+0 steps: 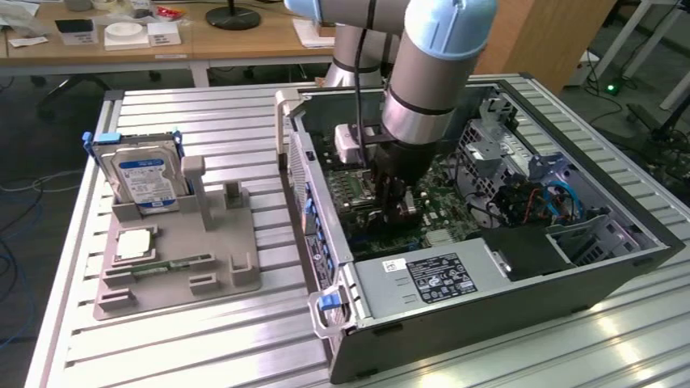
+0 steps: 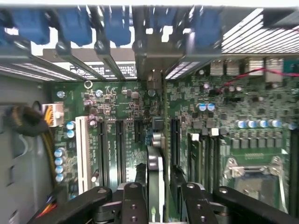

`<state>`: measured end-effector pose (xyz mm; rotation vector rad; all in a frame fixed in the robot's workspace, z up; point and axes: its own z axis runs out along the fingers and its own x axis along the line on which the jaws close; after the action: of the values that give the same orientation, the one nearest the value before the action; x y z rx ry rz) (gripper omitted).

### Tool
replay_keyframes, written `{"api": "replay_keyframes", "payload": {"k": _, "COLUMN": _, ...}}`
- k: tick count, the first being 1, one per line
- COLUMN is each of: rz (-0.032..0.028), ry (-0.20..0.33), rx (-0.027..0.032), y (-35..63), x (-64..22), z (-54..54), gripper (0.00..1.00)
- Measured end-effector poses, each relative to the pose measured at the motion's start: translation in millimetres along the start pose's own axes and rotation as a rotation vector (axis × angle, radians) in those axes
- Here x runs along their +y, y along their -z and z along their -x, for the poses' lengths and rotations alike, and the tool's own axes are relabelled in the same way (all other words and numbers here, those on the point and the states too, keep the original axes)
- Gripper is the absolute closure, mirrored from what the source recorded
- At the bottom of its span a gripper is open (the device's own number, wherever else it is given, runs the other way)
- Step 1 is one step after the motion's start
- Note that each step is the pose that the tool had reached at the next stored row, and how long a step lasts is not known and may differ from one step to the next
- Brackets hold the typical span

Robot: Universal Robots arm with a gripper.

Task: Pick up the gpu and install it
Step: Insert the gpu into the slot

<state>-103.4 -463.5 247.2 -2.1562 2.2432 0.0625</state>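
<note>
gpu edge-on over the motherboard slots

the gpu (image 2: 155, 179) stands edge-on between the fingers of the hand (image 2: 161, 196), inside the open computer case (image 1: 603, 271), directly above the motherboard (image 2: 224, 121); whether the fingers grip it i cannot tell. judged aligned for slot seating.

Counter (image 1: 216, 339): ribbed pale metal, dull sheen.
Computer case (image 1: 518, 299): dark matt sheet metal.
Motherboard (image 2: 252, 102): green, glossy.
Holder tray (image 1: 178, 279): matt grey plastic.
Hard drive (image 1: 145, 178): silver metal, blue paper label.
Pincer (image 2: 156, 205): black matt metal.
</note>
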Motion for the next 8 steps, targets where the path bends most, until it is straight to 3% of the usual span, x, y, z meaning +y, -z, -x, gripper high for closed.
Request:
{"api": "replay_keyframes", "payload": {"k": 5, "rz": -0.0026, "ry": 0.000, "rx": 0.0000, "y": 19.8, "x": 0.2, "z": 1.1, "gripper": 0.65}}
{"api": "replay_keyframes", "payload": {"k": 8, "rz": -0.0032, "ry": 0.000, "rx": -0.0001, "y": 21.6, "x": 0.2, "z": 1.2, "gripper": 0.65}}
